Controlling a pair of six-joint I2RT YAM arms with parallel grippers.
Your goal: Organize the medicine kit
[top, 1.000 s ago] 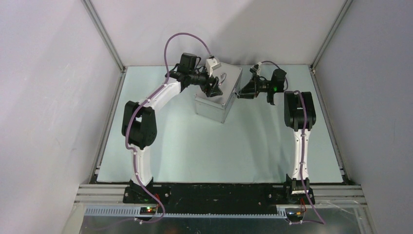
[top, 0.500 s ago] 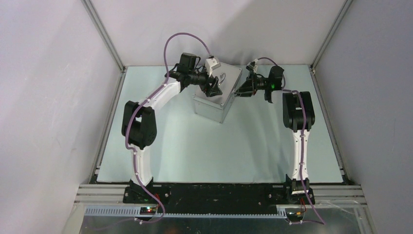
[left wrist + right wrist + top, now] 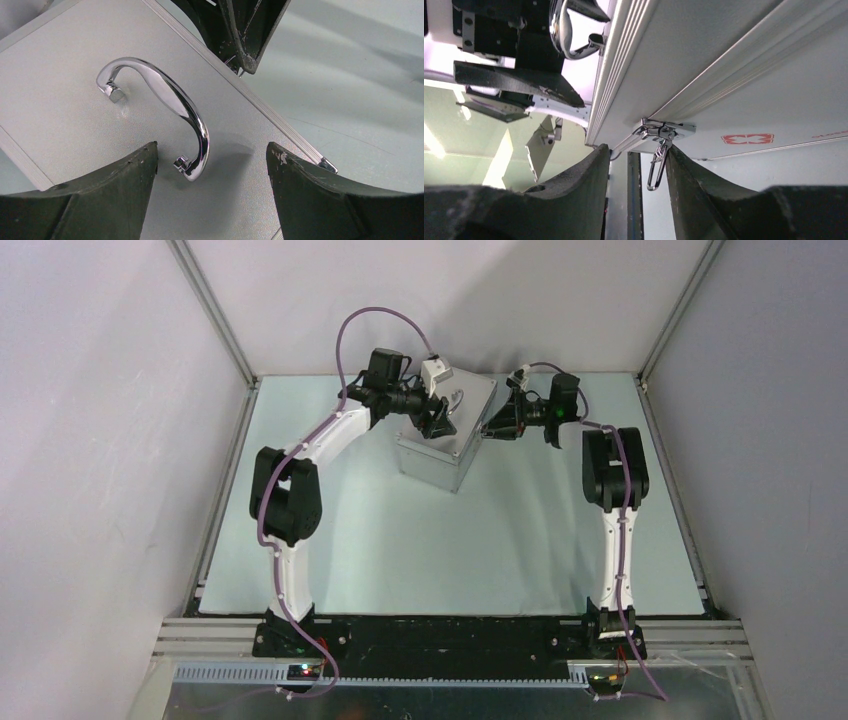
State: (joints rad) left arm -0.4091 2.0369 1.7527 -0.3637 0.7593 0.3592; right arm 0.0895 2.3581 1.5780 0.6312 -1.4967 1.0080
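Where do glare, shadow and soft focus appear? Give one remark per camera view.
Left wrist view: the curved chrome handle carries bright glare streaks and casts a soft shadow on the silver aluminium medicine case. Right wrist view: the right gripper's fingers are dark and soft-edged, the small metal latch sharp. Top external view: even light, faint shadows on the pale table.

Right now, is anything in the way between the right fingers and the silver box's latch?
Nothing visible is. The latch on the medicine kit hangs right in the gap between the right fingers; nothing else sits there.
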